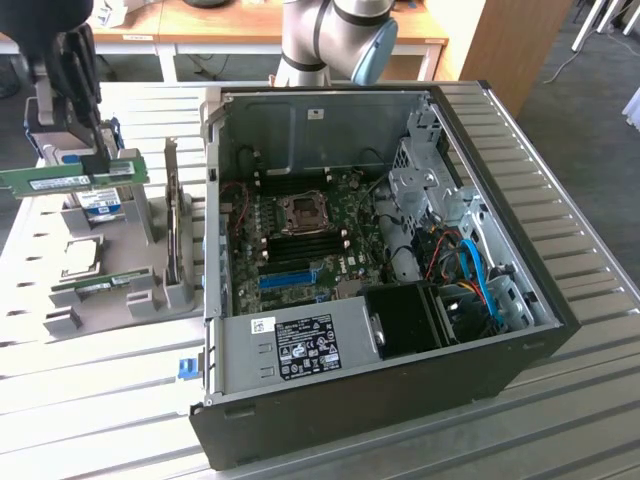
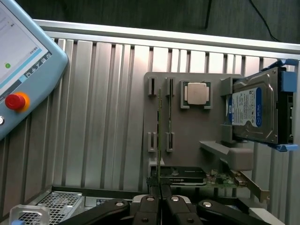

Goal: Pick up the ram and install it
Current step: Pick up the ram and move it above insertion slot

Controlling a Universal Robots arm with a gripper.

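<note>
Above the ribbed metal table, the claw grips the ram, wooden desks behind.

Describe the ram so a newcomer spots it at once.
Left of the open computer case in the exterior view stands a grey holder. Above it the gripper grips the ram: a thin green stick, unlike the square silver processor and blue-labelled hard drive.

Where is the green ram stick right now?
The ram is pinched in the fingers, up above the grey parts holder on the exterior view's left, beside the open computer case.
</note>
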